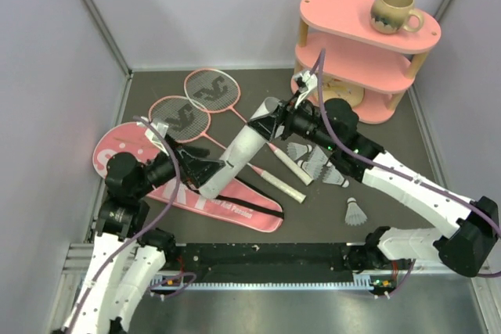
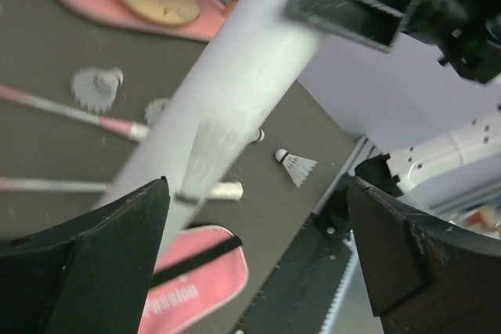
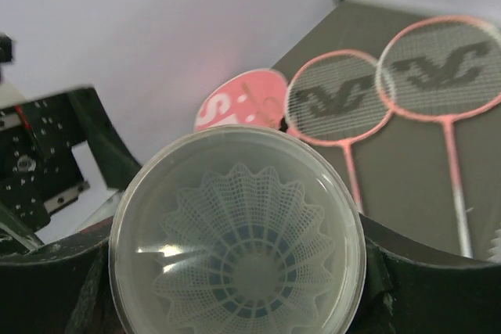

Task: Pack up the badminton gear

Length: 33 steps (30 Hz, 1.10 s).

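From above, my right gripper (image 1: 268, 120) clamps the upper end of the white tube (image 1: 239, 150). The tube slants down to my left gripper (image 1: 205, 171), above the pink bag (image 1: 243, 207).

At my left wrist, my jaws stand spread wide. The white tube (image 2: 235, 91) runs up between them, close by one jaw; whether it touches I cannot tell.

At my right wrist, my jaws press both sides of the tube's capped end (image 3: 235, 232).
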Tool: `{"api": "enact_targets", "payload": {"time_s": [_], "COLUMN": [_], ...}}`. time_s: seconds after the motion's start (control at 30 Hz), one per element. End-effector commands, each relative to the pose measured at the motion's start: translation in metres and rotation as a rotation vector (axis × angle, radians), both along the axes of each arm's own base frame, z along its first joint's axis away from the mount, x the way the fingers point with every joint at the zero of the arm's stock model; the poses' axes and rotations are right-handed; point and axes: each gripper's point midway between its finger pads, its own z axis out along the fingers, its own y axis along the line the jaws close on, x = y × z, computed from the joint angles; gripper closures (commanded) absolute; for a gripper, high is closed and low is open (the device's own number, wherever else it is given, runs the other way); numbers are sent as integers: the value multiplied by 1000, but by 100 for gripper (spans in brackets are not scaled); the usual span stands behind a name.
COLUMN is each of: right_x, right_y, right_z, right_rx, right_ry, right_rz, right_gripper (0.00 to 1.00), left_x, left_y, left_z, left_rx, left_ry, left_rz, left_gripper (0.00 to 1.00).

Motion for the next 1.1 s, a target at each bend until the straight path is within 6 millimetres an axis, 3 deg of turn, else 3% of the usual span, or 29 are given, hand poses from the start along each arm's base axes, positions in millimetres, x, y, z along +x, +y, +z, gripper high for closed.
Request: {"api": "enact_targets", "payload": {"time_s": [0.0, 0.07, 0.17, 0.37, 0.5, 0.6, 0.67, 0.73, 0.77, 0.83, 0.87, 0.93, 0.97, 1.03, 1.07], "right_x": [-30, -31, -31, -32, -33, -34, -37, -37, -39, -40, -44, -36, -34, -41, -27], "right_y": [9, 7, 9, 15, 15, 14, 14, 11, 7, 0, -10, -32, -42, -63, -84], "right_z": [28, 27, 22, 17, 18, 15, 12, 16, 6, 10, -2, 5, 6, 9, 11], "right_rx": [101, 121, 128, 174, 198, 189, 175, 157, 108, 34, -38, -124, -146, -178, -164], "right_ry": [154, 171, 206, 280, 313, 332, 353, 349, 382, 320, 340, 258, 241, 220, 232], "right_rz": [188, 190, 190, 207, 204, 199, 202, 195, 179, 168, 147, 92, 85, 112, 53], "right_gripper": [73, 69, 65, 65, 65, 64, 61, 46, 38, 3, 1, 1, 1, 1, 1], "left_x": [19, 30, 26, 35, 49, 52, 54, 56, 56, 57, 58, 58, 57, 53, 52], "left_y": [-24, -40, -66, -90, -91, -94, -97, -98, -98, -95, -94, -91, -90, -88, -88], "left_z": [37, 37, 31, 34, 26, 25, 20, 15, 11, 12, 4, 7, -4, -10, -17], "left_rx": [236, 329, 406, 409, 453, 454, 463, 475, 481, 483, 492, 488, 499, 504, 509], "left_ry": [-376, -427, -484, -558, -546, -558, -550, -552, -554, -577, -575, -622, -613, -621, -610], "left_rz": [-79, -126, -206, -241, -212, -218, -230, -231, -237, -218, -215, -193, -196, -207, -218], "left_gripper": [1, 1, 1, 1, 4, 14, 25, 31, 39, 44, 45, 49, 50, 53, 55]}}
